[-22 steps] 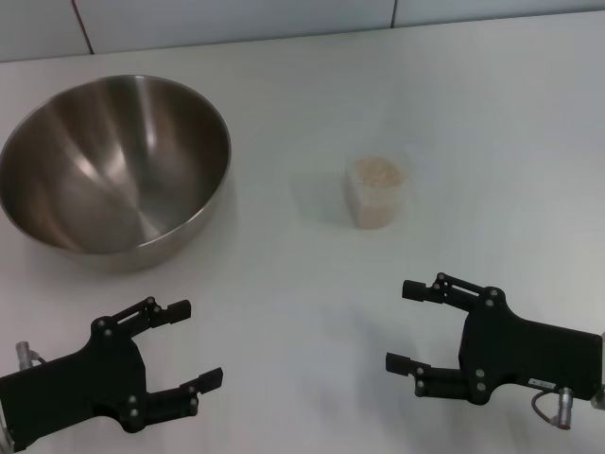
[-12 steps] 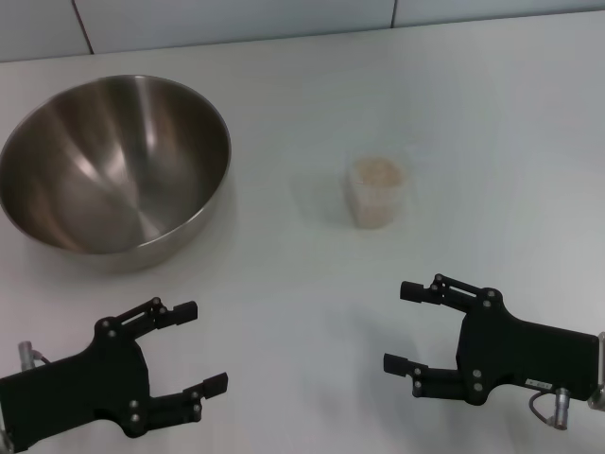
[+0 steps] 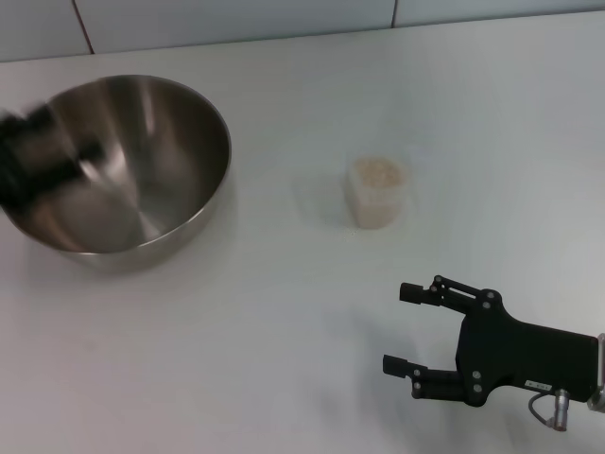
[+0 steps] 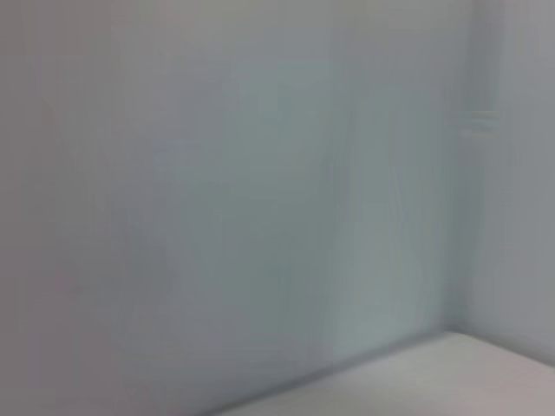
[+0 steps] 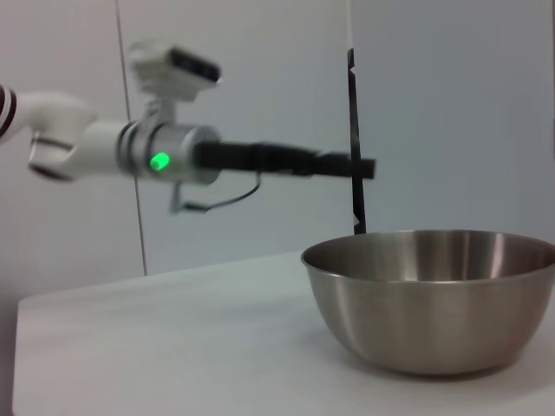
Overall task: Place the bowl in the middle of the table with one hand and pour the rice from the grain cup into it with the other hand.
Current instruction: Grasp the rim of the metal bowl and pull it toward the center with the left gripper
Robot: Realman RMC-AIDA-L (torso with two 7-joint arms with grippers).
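Observation:
The steel bowl [image 3: 142,161] sits at the far left of the white table [image 3: 284,312]; it also shows in the right wrist view [image 5: 434,295]. My left gripper [image 3: 71,142] is a dark blur over the bowl's left side, its two fingers apart and empty. The right wrist view shows it [image 5: 347,165] held level above the bowl's rim. The clear grain cup [image 3: 378,194] stands upright right of centre, holding rice [image 3: 377,172]. My right gripper [image 3: 395,327] is open and empty, low at the near right, well short of the cup.
A grey tiled wall [image 3: 236,19] runs along the table's far edge. The left wrist view shows blurred pale wall [image 4: 260,173] and a corner of the white table. Bare tabletop lies between the bowl and the cup.
My left arm has swung fast from the near left corner up and away to above the bowl's left side. The right gripper, bowl and cup have hardly moved.

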